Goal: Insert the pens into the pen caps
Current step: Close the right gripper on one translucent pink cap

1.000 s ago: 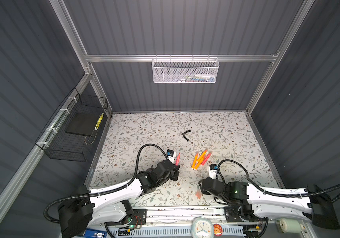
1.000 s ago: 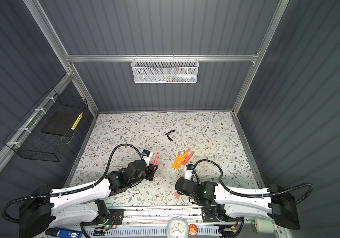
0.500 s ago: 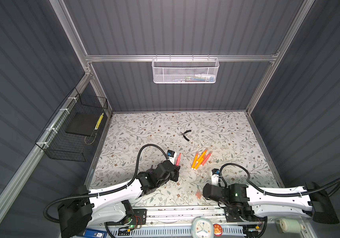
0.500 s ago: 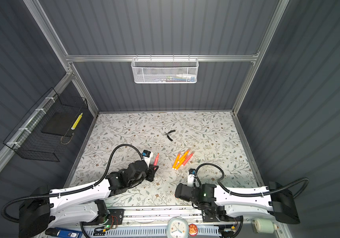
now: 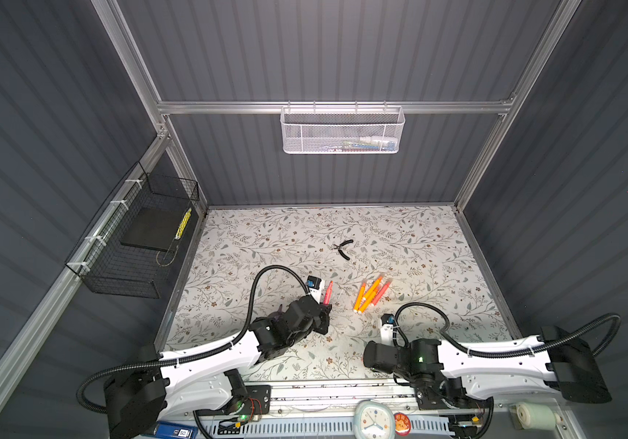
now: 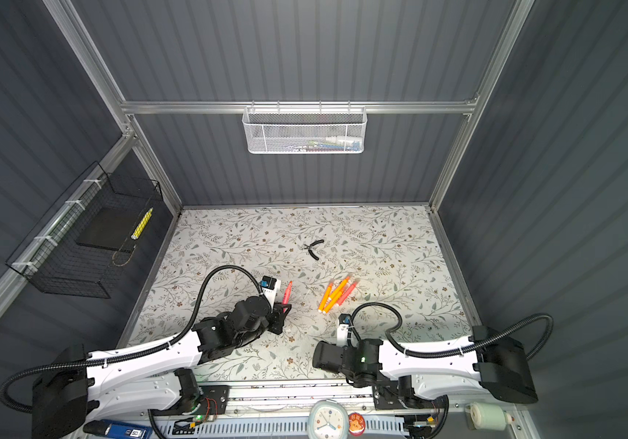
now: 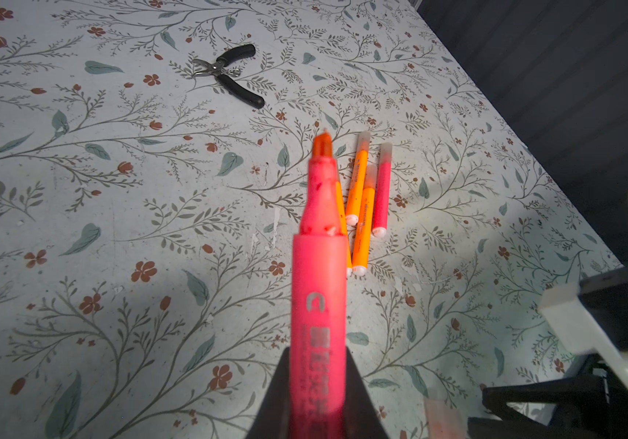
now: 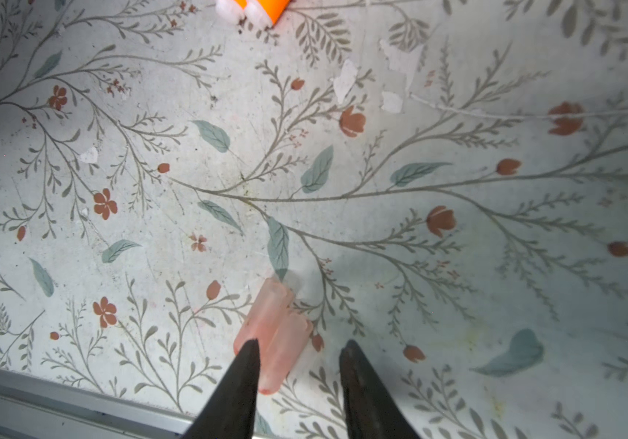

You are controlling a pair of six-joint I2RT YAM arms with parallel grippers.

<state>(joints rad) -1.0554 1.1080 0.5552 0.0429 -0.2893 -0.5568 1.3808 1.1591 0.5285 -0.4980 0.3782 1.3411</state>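
Top views: my left claw [image 5: 325,308] pinches the pink pen [image 5: 328,292], nib pointing away, over the desk [image 5: 267,243]; other pens [image 6: 337,292] lie bunched nearby. Left wrist: nib bare, barrel clamped near its tail. Right wrist: my right claw [image 8: 299,346] stands spread, gripping nothing; the pen cap [image 8: 278,327], perhaps two side by side, lies off-centre under one finger. Best to centre first, then close across its middle, keeping the mouth free.

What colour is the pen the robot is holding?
The held pen is bright pink with an orange-red tip, clearest in the left wrist view.
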